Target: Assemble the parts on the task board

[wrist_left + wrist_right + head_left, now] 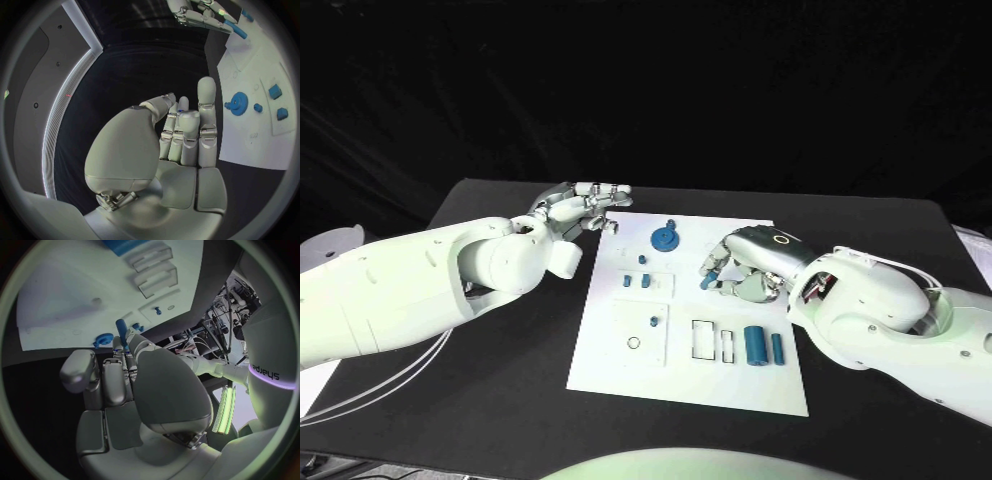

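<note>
The white task board (718, 385) lies in the middle of the table. My right hand (750, 262) hovers over its upper right part and pinches a slim blue peg (711, 268), also seen as the blue peg (121, 332) between the fingertips. A blue gear (666, 238) stands on the board just left of that hand. My left hand (581, 207) is at the board's upper left corner, fingers curled in, nothing plainly in them. Two small blue blocks (638, 281) sit below the gear, and two blue cylinders (764, 346) lie at the lower right.
Two narrow empty slots (714, 342) and a small ring (633, 342) mark the board's lower half, with a tiny blue piece (655, 322) above the ring. Black table (473, 400) surrounds the board on all sides. White cables (387, 385) hang at the left.
</note>
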{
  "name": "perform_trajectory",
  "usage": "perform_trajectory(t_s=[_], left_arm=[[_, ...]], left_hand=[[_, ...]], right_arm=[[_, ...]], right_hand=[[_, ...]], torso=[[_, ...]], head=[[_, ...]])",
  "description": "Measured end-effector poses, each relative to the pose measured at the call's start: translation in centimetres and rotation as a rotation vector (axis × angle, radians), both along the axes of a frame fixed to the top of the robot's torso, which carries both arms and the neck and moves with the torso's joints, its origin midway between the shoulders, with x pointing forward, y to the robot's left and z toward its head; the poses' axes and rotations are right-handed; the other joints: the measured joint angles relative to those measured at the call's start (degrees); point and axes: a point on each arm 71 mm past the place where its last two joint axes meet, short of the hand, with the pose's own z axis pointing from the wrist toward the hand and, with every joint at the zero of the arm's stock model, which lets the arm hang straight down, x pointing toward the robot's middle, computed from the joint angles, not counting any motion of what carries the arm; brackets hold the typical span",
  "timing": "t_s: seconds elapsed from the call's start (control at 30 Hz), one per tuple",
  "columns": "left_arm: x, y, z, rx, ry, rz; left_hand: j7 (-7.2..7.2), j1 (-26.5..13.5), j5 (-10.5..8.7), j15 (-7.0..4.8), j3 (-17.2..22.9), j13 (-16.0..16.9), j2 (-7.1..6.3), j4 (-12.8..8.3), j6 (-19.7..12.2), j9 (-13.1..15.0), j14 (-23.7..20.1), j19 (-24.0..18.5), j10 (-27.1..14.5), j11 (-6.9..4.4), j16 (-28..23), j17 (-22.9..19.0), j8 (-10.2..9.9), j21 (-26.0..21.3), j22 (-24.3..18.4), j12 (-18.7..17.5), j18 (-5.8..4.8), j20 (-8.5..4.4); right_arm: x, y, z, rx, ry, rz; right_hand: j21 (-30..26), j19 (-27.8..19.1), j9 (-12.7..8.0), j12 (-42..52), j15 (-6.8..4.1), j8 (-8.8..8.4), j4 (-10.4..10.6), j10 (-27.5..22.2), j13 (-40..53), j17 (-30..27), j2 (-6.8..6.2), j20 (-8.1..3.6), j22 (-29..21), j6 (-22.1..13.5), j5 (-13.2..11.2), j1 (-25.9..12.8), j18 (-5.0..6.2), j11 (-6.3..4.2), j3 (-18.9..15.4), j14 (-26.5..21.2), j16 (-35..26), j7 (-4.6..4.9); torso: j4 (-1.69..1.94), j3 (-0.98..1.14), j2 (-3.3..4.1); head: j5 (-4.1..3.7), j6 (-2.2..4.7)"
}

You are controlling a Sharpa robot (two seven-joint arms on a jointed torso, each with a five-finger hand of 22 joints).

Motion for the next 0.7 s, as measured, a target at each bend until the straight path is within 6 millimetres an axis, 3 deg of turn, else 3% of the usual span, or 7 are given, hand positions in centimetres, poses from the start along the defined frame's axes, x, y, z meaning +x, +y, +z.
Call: perform_trajectory(t_s=[0.23,0.53,0.7], left_arm=[[0.0,-0.1,0.0,-0.001,0.001,-0.002],[0.0,-0.4,0.0,-0.003,0.002,-0.009],[0.0,-0.6,0.0,-0.005,0.002,-0.013]], left_hand=[[0.00,0.0,0.00,0.00,0.0,0.0,0.00,0.0,0.0,0.0,0.0,0.0,0.0,0.00,0.0,0.0,0.0,0.0,0.0,0.0,0.00,0.00],[0.00,0.0,0.00,0.00,0.0,0.0,0.00,0.0,0.0,0.0,0.0,0.0,0.0,0.00,0.0,0.0,0.0,0.0,0.0,0.0,0.00,0.00],[0.00,0.0,0.00,0.20,0.0,0.0,0.00,0.0,0.0,0.0,-0.2,0.0,0.0,0.00,0.0,-0.1,0.0,0.0,0.0,0.0,0.00,0.00]], right_arm=[[-1.6,3.7,0.1,0.091,0.038,0.090],[-3.1,8.1,-2.1,0.133,0.106,0.189],[-3.2,9.0,-3.3,0.123,0.133,0.210]], right_hand=[[0.0,0.0,0.0,-0.8,0.00,-0.44,-0.3,0.2,0.0,0.0,-0.30,0.00,0.0,-0.2,0.0,0.3,0.01,0.21,1.1,0.0,0.2,0.39],[0.0,0.0,0.0,-1.5,0.00,-0.58,-1.1,0.2,-0.1,0.0,-0.61,0.00,0.0,-0.4,0.0,0.6,0.00,0.22,2.4,0.0,0.2,0.68],[0.0,0.0,0.0,-1.6,0.00,-0.92,-1.2,0.2,-0.1,0.0,-0.61,0.00,-0.1,-0.4,-0.2,0.6,0.00,0.22,2.8,0.0,0.2,0.71]], torso=[[0.08,-0.04,0.03],[0.01,-0.08,0.07],[0.07,-0.10,0.08]], head=[[0.61,-0.07],[1.53,-0.34],[1.72,-0.57]])
